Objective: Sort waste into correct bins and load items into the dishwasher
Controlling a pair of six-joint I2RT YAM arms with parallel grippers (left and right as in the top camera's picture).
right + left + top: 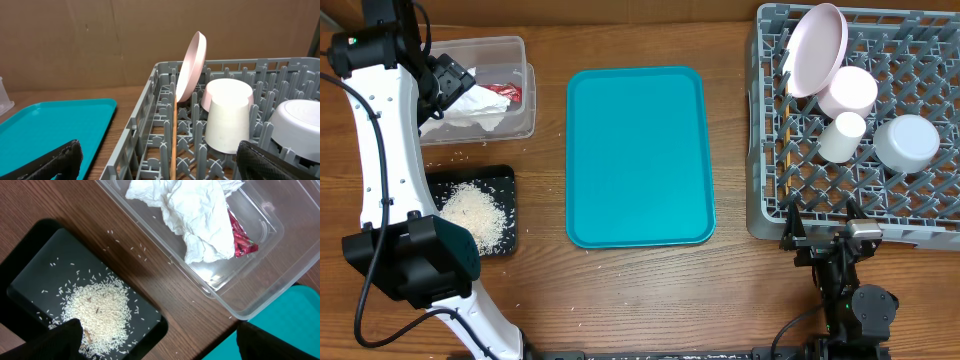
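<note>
**Asker:** Where does the waste lie?

**Describer:** A crumpled white napkin and a red snack wrapper lie together inside the clear tub at the far left of the worktop. Just in front of it, a heap of white rice sits in the black tray. A few loose grains dot the wood between tub and tray.

**Asker:** And the left pincer?

**Describer:** The left pincer hangs over the clear tub. Its dark fingers are spread wide and nothing is between them.

**Asker:** What is in the rack?

**Describer:** The grey dish rack stands at the right. A pale-pink plate stands on edge near its far left corner. A small white cup sits upside down nearby, with a pale-pink cup just behind it. An upturned grey-white bowl sits to the right of the cup. A thin wooden chopstick stands along the rack's left side.

**Asker:** The right pincer?

**Describer:** The right pincer hovers at the rack's near edge, spread wide and holding nothing. A teal serving tray lies between the bins and the rack.
</note>
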